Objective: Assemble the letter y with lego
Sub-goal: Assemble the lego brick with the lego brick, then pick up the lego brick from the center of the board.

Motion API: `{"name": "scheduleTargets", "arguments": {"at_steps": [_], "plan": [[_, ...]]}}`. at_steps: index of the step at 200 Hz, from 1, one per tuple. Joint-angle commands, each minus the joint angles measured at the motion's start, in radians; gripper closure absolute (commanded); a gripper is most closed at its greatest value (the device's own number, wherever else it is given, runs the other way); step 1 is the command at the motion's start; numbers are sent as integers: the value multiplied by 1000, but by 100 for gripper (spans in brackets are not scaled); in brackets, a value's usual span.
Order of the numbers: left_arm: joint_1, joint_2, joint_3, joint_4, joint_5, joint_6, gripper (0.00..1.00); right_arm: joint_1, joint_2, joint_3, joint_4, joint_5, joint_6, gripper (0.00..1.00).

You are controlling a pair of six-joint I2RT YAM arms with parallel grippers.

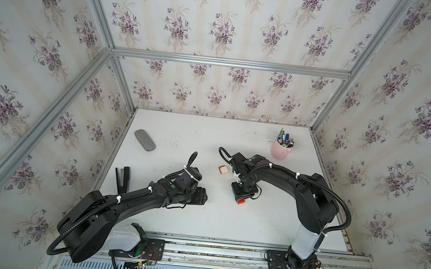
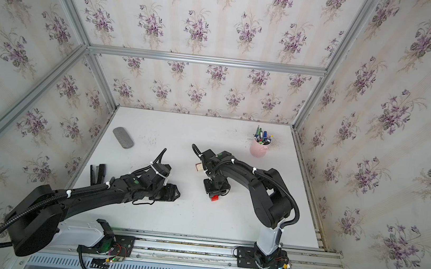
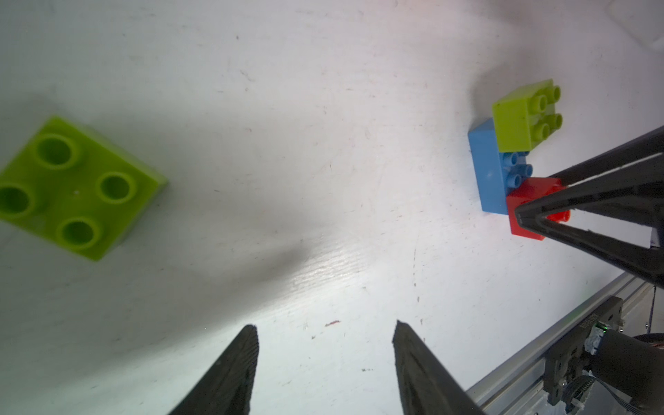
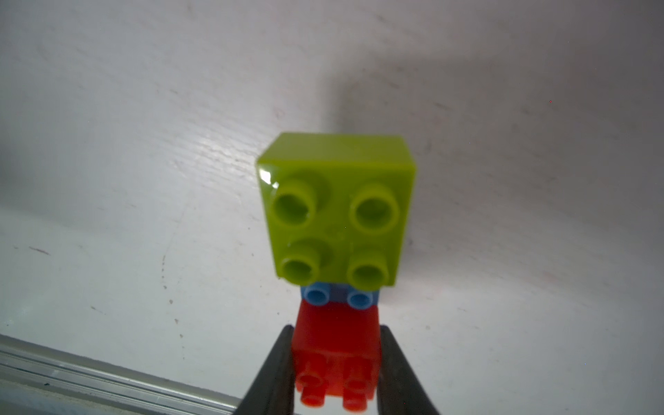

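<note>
**Bench lot, as found**

1. Bench [image 1: 181, 136]: white, scuffed, walled with flowered paper.
2. Joined bricks [image 3: 510, 161]: a partial letter was seen low at the bench surface, toward the front middle. A blue brick [image 3: 488, 172] formed the base. A green brick [image 3: 513, 122] was pressed on one end and a red brick [image 3: 526, 201] on the other end. A few blue studs were left bare between them.
3. Right pincer [image 4: 336, 334]: it was pointed downward over item 2. Its fingers [image 4: 276, 370] were set against two opposite sides of the red brick, pinching it. The red brick showed beneath it in both top views.
4. Left pincer [image 3: 325, 325]: it was held low over bare bench, spread, with nothing between the fingers. It was well apart from item 2.
5. Second green brick [image 3: 77, 187]: it lay loose, studs up, alone on the bench. It was well apart from the joined bricks and to one side of the left pincer.
6. White brick [image 1: 224, 170]: it was placed behind the right pincer, near mid-bench. A red edge showed at its side, and whether the two were joined could not be told.
7. Pink cup [image 1: 280, 150]: it was stood upright at the far right, filled with pens [image 1: 285, 139].
8. Grey pad [image 1: 144, 140]: oblong, laid flat at the far left.
9. Black tool [image 1: 122, 177]: it was laid at the left edge, and its kind could not be told.
</note>
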Motion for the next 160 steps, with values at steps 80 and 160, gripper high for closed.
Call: {"name": "scheduleTargets", "arguments": {"at_steps": [80,160], "plan": [[3,-32,49,-55,-64,-5,37,-12,7,55,68,87,-7,42],[10,-55,68,-105,-95,0,37,-24,31,-9,148,55,-3,50]]}}
